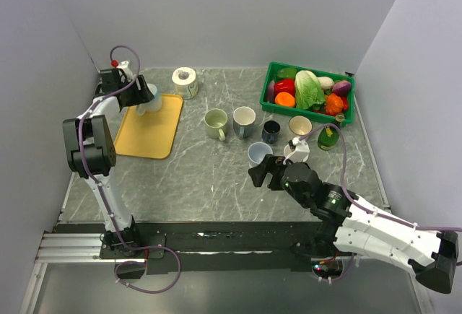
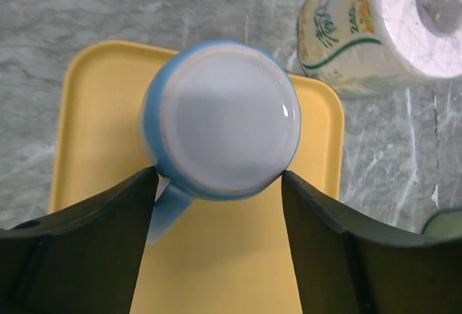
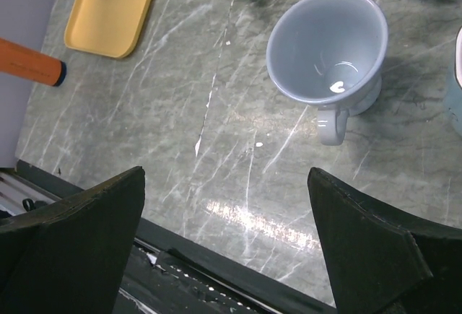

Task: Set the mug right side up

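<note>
Mug (image 2: pixel 224 119), upside down between left fingers (image 2: pixel 86 242): likely stiff, slippery, breakable; hold across body; whether clamped, cannot tell

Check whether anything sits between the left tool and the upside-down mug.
Nothing visible does. The left tool straddles the mug on the tray, with one finger at each side. The roll stands beside the tray, not between them.
</note>
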